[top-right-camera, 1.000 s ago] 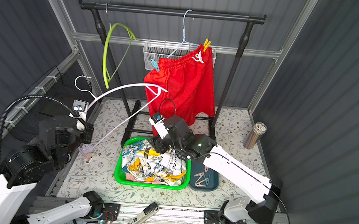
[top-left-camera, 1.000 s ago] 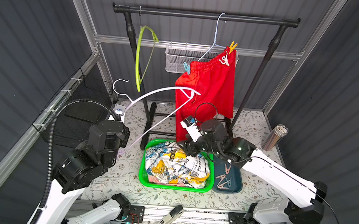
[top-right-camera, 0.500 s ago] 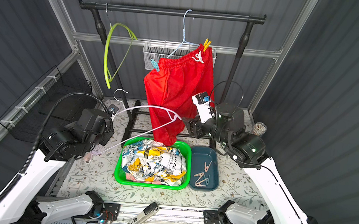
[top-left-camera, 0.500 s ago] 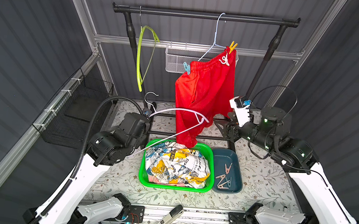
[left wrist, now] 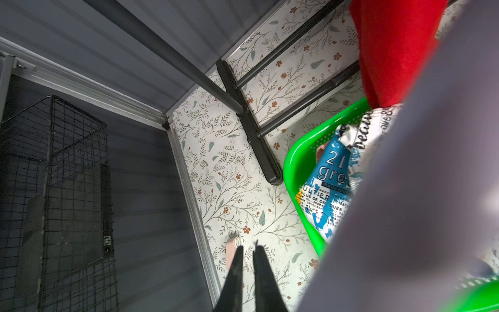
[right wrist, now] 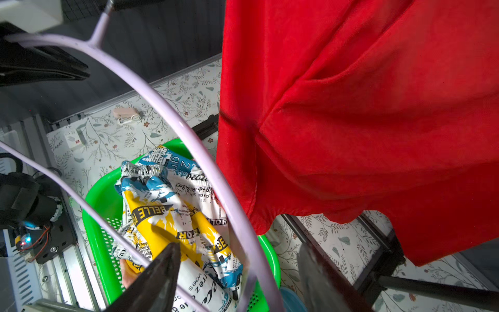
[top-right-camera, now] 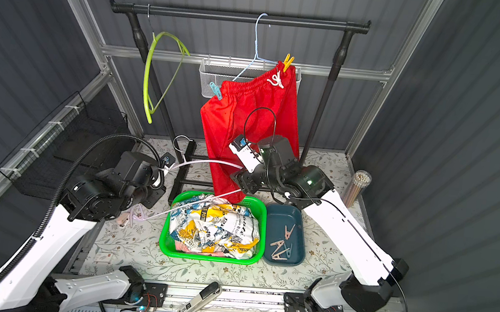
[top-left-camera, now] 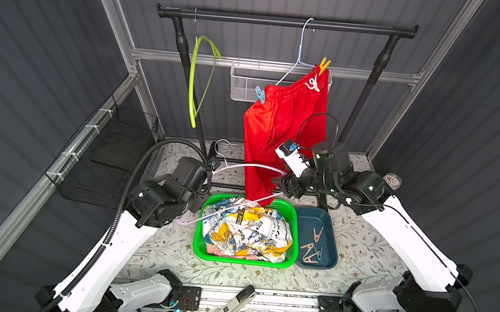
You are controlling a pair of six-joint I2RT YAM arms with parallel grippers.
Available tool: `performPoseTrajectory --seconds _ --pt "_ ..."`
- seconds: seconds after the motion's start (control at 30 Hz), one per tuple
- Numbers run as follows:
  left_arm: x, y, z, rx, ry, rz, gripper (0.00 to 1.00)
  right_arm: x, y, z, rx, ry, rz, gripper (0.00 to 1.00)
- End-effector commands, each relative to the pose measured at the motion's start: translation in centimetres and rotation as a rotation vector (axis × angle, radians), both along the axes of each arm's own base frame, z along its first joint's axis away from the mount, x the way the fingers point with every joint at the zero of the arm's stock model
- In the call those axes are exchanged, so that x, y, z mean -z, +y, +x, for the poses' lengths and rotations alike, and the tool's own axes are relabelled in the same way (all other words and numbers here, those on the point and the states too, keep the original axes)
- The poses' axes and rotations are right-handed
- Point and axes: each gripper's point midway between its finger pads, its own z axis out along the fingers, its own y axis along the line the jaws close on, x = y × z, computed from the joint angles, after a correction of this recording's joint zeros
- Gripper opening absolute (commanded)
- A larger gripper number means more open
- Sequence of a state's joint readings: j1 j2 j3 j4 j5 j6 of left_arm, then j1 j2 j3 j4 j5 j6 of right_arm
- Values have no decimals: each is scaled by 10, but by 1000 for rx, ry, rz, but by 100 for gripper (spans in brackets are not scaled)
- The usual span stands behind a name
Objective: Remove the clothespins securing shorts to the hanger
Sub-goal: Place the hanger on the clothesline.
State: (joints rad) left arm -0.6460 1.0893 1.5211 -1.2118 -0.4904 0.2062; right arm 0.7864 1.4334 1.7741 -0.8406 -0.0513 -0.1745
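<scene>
Red shorts [top-left-camera: 285,129] hang from a light blue hanger [top-left-camera: 299,52] on the rail. A yellow clothespin [top-left-camera: 324,65] and a light blue clothespin [top-left-camera: 260,95] pin the waistband. My left gripper [left wrist: 247,250] is shut on a bare lilac hanger [top-left-camera: 251,165], held in the air over the basket; in the left wrist view that hanger is only a blur. My right gripper [right wrist: 240,272] is open, with the lilac hanger's [right wrist: 167,108] far corner between its fingers, right beside the red shorts' [right wrist: 351,108] hem. Newspaper-print shorts [top-left-camera: 248,228] lie crumpled in a green basket [top-left-camera: 199,245].
A teal tray [top-left-camera: 334,255] beside the basket holds several beige-pink clothespins [top-left-camera: 312,244]. A green hanger [top-left-camera: 193,79] hangs on the rail. A black wire crate [top-left-camera: 111,156] stands at the left wall. The rack's feet [left wrist: 259,146] cross the floor. A small pink object [right wrist: 127,114] lies near the left arm.
My right gripper has swung from beside the red shorts to the lilac hanger's far corner. My left arm has dropped lower, and the hanger now sits closer over the basket.
</scene>
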Motion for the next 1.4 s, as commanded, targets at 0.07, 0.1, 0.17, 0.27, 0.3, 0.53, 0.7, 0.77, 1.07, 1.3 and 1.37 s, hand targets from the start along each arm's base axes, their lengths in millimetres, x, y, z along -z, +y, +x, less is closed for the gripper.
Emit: performPoseTrajectory --seconds 0.07,0.1,0.17,0.27,0.3,0.53,0.7,0.77,1.07,1.3,1.37 --pt "-1 -12 -11 83 21 -72 0 -5 6 4 -6 -50 -23 57" --pt "1 -14 -13 92 32 -75 0 -4 7 6 -2 -56 -23 53" --pt "6 -17 -15 108 57 -80 0 -3 11 7 -5 -68 -16 44" --pt "14 -20 -17 120 92 -76 0 -3 17 7 -10 -93 -11 42" --pt "17 -21 -18 123 104 -73 0 -2 20 7 -17 -98 -11 41" --pt "11 -25 -21 144 86 -116 0 12 24 8 -29 -95 -56 16" --pt "6 -32 -28 163 96 -184 2 14 19 10 -6 -134 -50 2" --pt "5 -35 -35 173 114 -225 8 11 15 11 9 -174 -34 0" --pt "18 -67 -79 266 343 -450 56 -18 -32 7 138 -438 56 0" --pt "13 -98 -89 365 437 -579 59 -42 -76 -22 169 -675 117 0" --pt "13 -113 -95 423 506 -629 57 -47 -85 -24 184 -692 102 0"
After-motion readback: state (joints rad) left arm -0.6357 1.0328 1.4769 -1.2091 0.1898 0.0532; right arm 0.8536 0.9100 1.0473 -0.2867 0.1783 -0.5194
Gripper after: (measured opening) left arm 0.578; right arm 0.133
